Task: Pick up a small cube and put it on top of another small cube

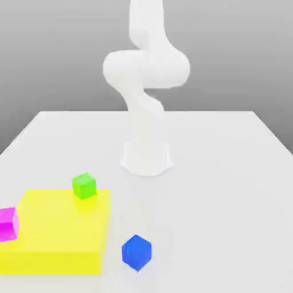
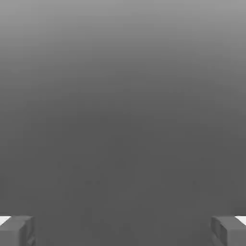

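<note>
1. We see the white, smooth-surfaced robot arm [image 1: 146,86] rising from its round base at the middle of the pale grey worktop [image 1: 229,171], its upper links curling above the base.
2. In the hand view, the gripper [image 2: 123,230] has its 2 grey fingertips [image 2: 17,230] standing far apart at opposite edges, so we read it as wide, with nothing between them but plain grey background.
3. The small, solid bright blue cube [image 1: 137,252] sits on the worktop near the front edge, turned so that 1 corner faces us.
4. Just beside it, on the exterior view's left, lies a flat bright yellow rectangular slab [image 1: 57,237]; we see the blue cube apart from the slab's edge, not touching it.
5. A small solid green cube [image 1: 84,186] rests on the slab's far edge, near its corner on the exterior view's right.
6. A small magenta cube [image 1: 8,224] rests on the slab at the exterior view's left edge, partly cut off by the frame.
</note>
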Available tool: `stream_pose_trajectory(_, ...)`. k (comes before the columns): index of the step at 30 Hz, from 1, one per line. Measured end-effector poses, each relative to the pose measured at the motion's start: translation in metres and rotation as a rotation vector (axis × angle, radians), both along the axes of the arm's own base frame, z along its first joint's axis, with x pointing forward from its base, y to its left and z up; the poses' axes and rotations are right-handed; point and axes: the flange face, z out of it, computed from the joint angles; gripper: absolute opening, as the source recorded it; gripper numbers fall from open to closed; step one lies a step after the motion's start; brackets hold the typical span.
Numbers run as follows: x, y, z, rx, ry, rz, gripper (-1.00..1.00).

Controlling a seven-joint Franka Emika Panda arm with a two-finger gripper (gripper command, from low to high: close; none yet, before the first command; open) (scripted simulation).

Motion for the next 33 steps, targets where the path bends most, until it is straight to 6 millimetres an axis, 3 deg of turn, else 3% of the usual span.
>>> stream_pose_trajectory(5,0.054,-0.004,-0.105,-0.094,0.159,0.155,0.00)
stream_pose_trajectory(11,0.081,-0.007,-0.235,-0.183,0.338,0.348,0.00)
stream_pose_trajectory(16,0.074,-0.010,-0.342,-0.243,0.483,0.519,0.00)
stream_pose_trajectory(22,0.035,-0.017,-0.457,-0.296,0.651,0.731,0.00)
stream_pose_trajectory(28,0.028,-0.018,-0.526,-0.303,0.676,0.764,0.00)
stream_pose_trajectory(29,0.027,-0.018,-0.534,-0.302,0.676,0.764,-1.00)
stream_pose_trajectory(33,0.027,-0.018,-0.534,-0.302,0.677,0.765,-1.00)
